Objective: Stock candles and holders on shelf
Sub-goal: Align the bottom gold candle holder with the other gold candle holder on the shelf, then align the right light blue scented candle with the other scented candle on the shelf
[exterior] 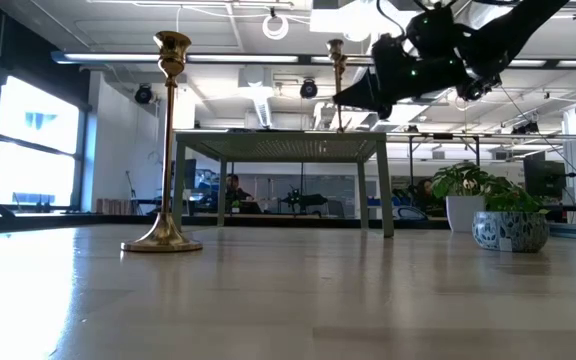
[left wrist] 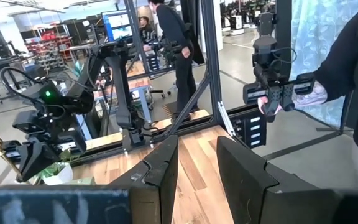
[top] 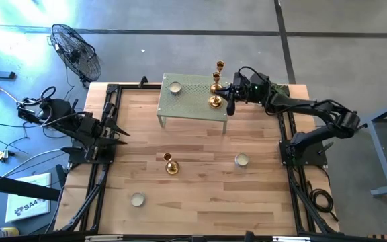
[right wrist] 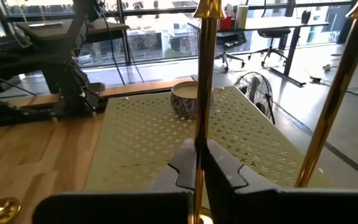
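Standing a gold holder (right wrist: 202,93) on the sage-green shelf (top: 192,101), the right gripper (right wrist: 199,163) pinches its thin stem.

The pale wooden table (top: 200,181) sits on a grey concrete floor beside a black fan (top: 76,50), with an open workshop of desks, screens and a potted plant (exterior: 498,205) behind; a person's hand (left wrist: 291,99) holds a controller off the near right corner. The shelf's perforated top carries one cream candle (top: 175,87) and a second slim brass holder (top: 219,67) near the gripped one. On the bare wood lie another holder (top: 171,165) and two candles (top: 242,160) (top: 137,199), well apart. The left gripper (left wrist: 194,171) waits at the table's left edge, its fingers slightly parted and holding nothing.
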